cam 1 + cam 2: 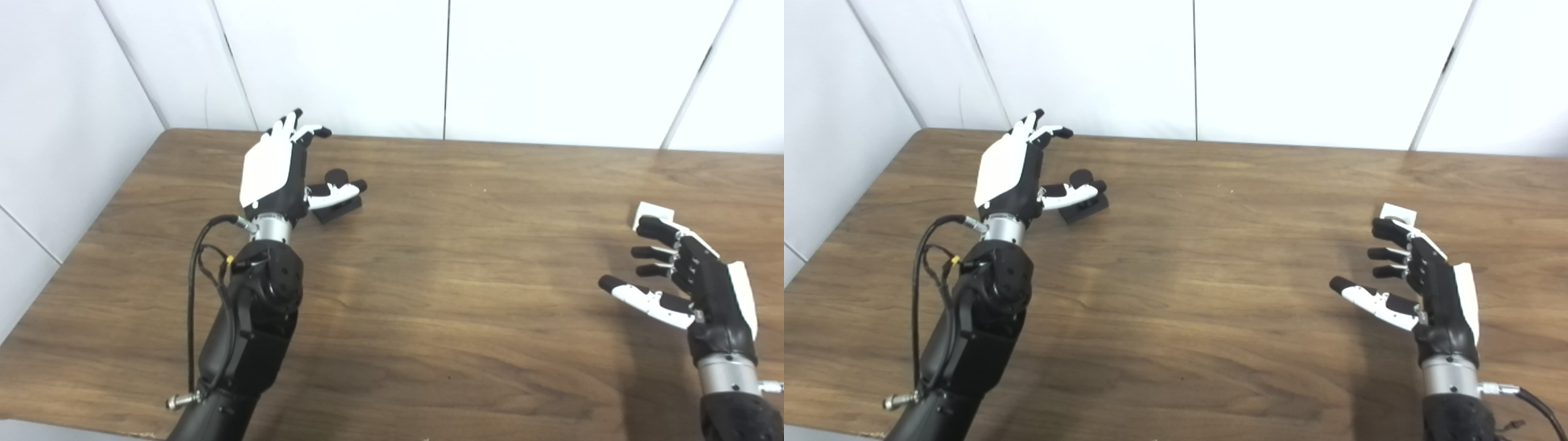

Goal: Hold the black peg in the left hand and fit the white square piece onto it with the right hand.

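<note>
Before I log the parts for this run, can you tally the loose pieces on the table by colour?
Black: 1, the black peg beside the left hand
White: 1, the white square piece just beyond the right hand
Total: 2 pieces, both lying on the table

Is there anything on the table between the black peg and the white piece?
No. Between the black peg and the white piece there is only bare wooden table; both eye views show that stretch with nothing on it.
</note>
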